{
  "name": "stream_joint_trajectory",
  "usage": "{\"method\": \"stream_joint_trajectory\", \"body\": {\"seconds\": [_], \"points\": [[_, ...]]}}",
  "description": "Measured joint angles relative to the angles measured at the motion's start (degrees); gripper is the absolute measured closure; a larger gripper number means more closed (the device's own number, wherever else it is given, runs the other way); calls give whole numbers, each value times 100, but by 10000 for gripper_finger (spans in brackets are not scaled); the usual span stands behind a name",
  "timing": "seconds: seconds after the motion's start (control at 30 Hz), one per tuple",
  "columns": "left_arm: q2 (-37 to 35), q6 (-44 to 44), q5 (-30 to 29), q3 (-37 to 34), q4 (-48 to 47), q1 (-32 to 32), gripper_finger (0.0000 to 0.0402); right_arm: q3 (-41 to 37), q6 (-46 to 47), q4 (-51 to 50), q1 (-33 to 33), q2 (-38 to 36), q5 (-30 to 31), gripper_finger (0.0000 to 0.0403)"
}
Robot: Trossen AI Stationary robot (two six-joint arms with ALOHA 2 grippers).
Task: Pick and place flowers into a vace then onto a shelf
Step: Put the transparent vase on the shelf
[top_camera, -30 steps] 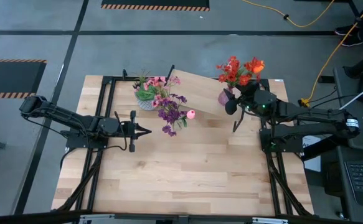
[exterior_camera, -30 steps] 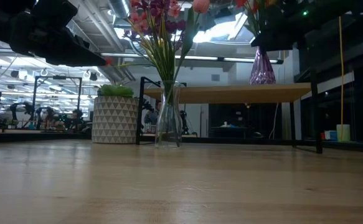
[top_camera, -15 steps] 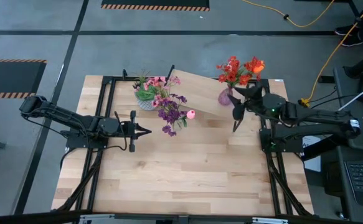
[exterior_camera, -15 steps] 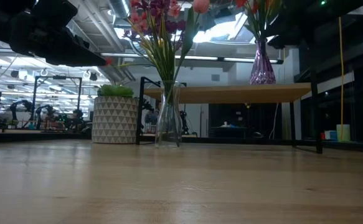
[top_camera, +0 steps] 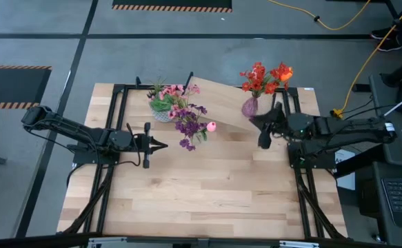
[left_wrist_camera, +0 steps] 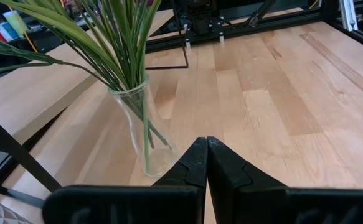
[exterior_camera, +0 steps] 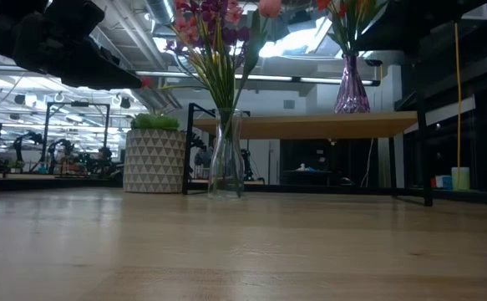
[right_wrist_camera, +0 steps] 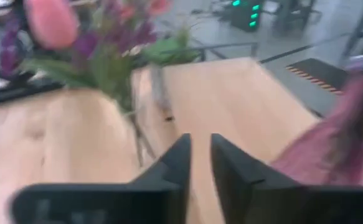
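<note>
A purple vase (top_camera: 249, 107) with red-orange flowers (top_camera: 266, 77) stands on its base at the right end of the shelf (top_camera: 214, 100), also seen in the low view (exterior_camera: 352, 84). My right gripper (top_camera: 258, 119) hovers just beside it on the near right, open by a narrow gap (right_wrist_camera: 198, 158) with nothing between its fingers. A clear vase (exterior_camera: 226, 155) of pink and purple flowers (top_camera: 190, 124) stands on the table in front of the shelf. My left gripper (top_camera: 163, 145) is shut (left_wrist_camera: 207, 146) and waits near the clear vase (left_wrist_camera: 145, 134), apart from it.
A white patterned pot (exterior_camera: 154, 160) with a green plant stands at the shelf's left end (top_camera: 161, 114). The shelf's thin black legs (exterior_camera: 392, 163) rise from the table. The near half of the tabletop (top_camera: 201, 200) is bare wood.
My right gripper has drawn back from the purple vase toward the table's near edge. The vase stays upright on the shelf. Its fingers, spread wide half a second ago, have come closer together.
</note>
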Motion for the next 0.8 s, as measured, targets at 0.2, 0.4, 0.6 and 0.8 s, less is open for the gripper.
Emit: {"method": "stream_joint_trajectory", "body": {"seconds": [0.2,0.4,0.6,0.8], "points": [[0,-1,0,0,3,0,395,0,-266,374,634,346,5,392],[0,-74,-8,0,44,-2,369,0,-271,660,1213,683,8,397],[0,-259,-6,0,89,-1,307,2,-22,1342,1597,1579,11,396],[0,-435,-103,0,85,-2,229,2,-43,2312,1851,2700,10,400]]}}
